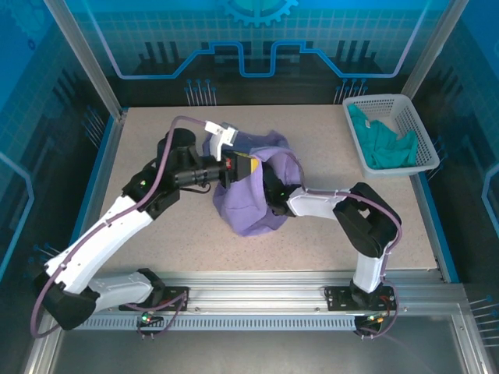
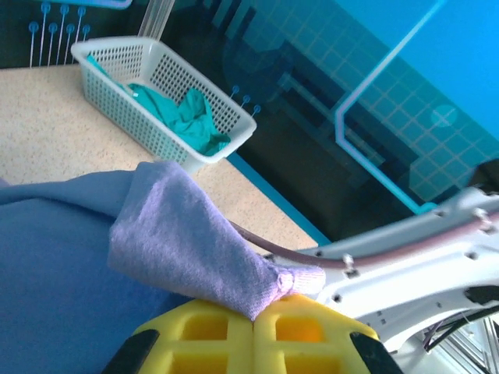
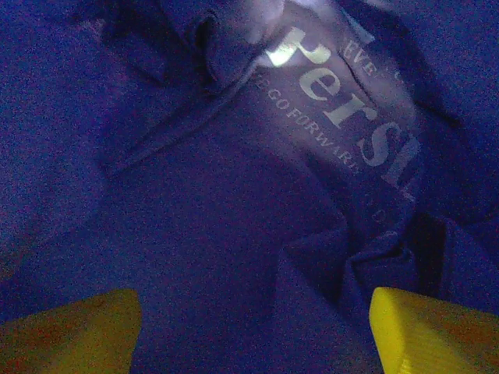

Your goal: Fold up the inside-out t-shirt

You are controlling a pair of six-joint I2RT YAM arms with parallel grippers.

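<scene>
My left jaws are closed, and the left pads [image 2: 210,335] meet with a pinched fold of the lavender t-shirt [image 1: 251,195] caught between their tips. From that pinch the cloth [image 2: 187,234] runs up and away from the jaws as a taut, wrinkled flap, and the rest of the shirt spreads to one side of them. Beyond these jaws, well apart across the speckled desk [image 1: 234,249], stands a white mesh basket [image 2: 125,86] with a teal garment [image 2: 183,117] crumpled inside.

My right jaws stand wide open and hold nothing. The right pads [image 3: 70,327] sit far apart, one at each lower corner of the wrist view. These jaws are buried in the shirt, whose fabric [image 3: 218,234] hangs dim and folded straight ahead of them and all around. Pale printed lettering [image 3: 351,117] shows on the cloth ahead of and above them.

From overhead, the shirt lies bunched in a heap mid-desk, draped over my right jaws and just beside my left.
</scene>
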